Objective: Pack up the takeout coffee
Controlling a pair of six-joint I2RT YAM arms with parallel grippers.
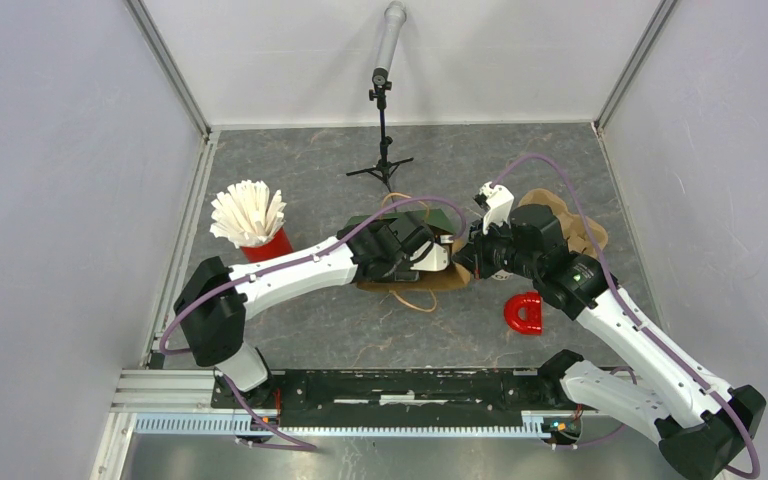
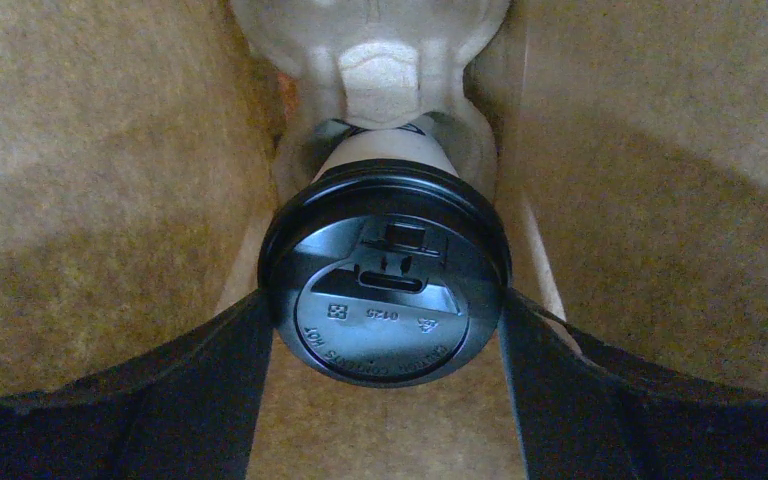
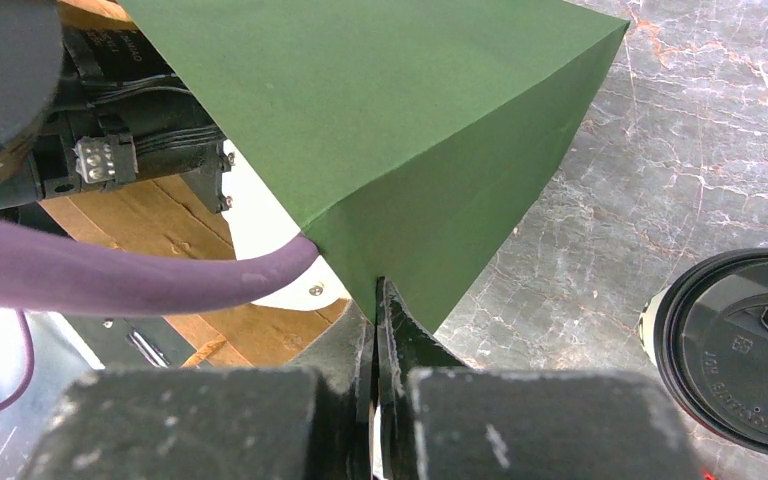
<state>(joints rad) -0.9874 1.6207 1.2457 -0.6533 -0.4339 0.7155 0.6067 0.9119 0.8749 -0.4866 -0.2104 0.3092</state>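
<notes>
Left gripper grips the black lid of the takeout coffee from both sides, deep inside the green paper bag, cup bottom against the pulp carrier in there. Right gripper is pinched tight on the bag's edge.

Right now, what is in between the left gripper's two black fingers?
The coffee cup. Its black lid fills the gap between the left gripper's fingers, inside the bag. Only the left wrist view shows it.
</notes>
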